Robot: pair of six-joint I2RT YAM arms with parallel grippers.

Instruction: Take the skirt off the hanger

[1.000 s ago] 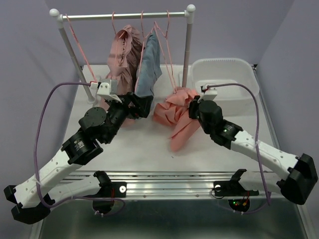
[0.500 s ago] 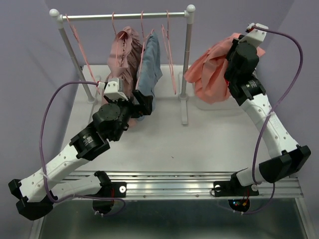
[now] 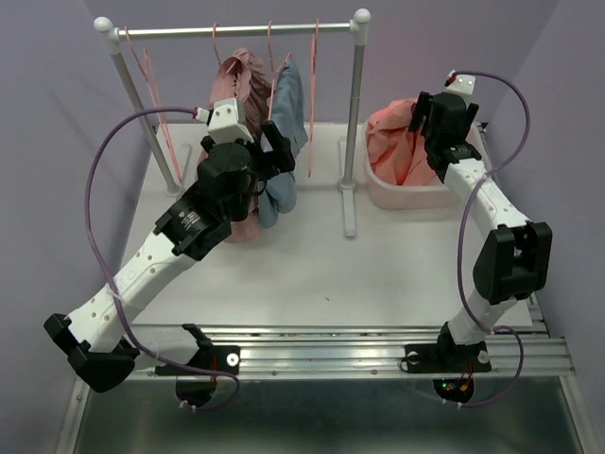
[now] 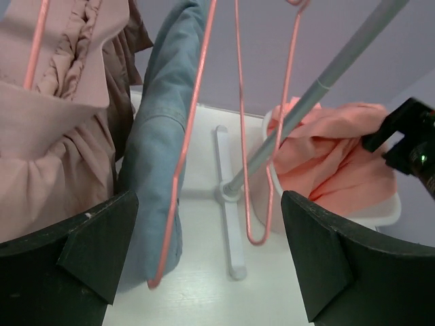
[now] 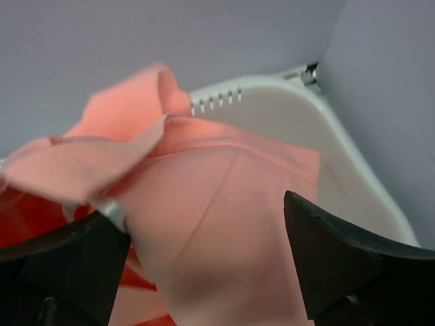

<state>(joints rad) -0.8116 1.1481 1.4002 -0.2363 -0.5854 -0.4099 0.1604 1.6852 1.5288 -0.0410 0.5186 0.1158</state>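
The coral skirt (image 3: 392,147) lies bunched in the white bin (image 3: 406,197) at the back right, off its hanger. My right gripper (image 3: 425,121) hovers open just above it. In the right wrist view the skirt (image 5: 217,224) fills the space under the spread right gripper (image 5: 204,217), slightly blurred. A bare pink hanger (image 3: 313,95) hangs on the rail. My left gripper (image 3: 269,161) is open beside the blue garment (image 3: 284,113). In the left wrist view the left gripper (image 4: 209,204) frames the bare hanger (image 4: 258,241), with the skirt (image 4: 340,149) beyond.
The white rack's rail (image 3: 236,30) spans the back, its right post (image 3: 354,123) standing between the hangers and the bin. A dusty pink garment (image 3: 236,85) and the blue garment (image 4: 160,142) hang on pink hangers. Purple walls close in on both sides.
My right arm swung the skirt from the table's middle up to the bin and opened, leaving it there. My left arm reached further toward the hanging garments.
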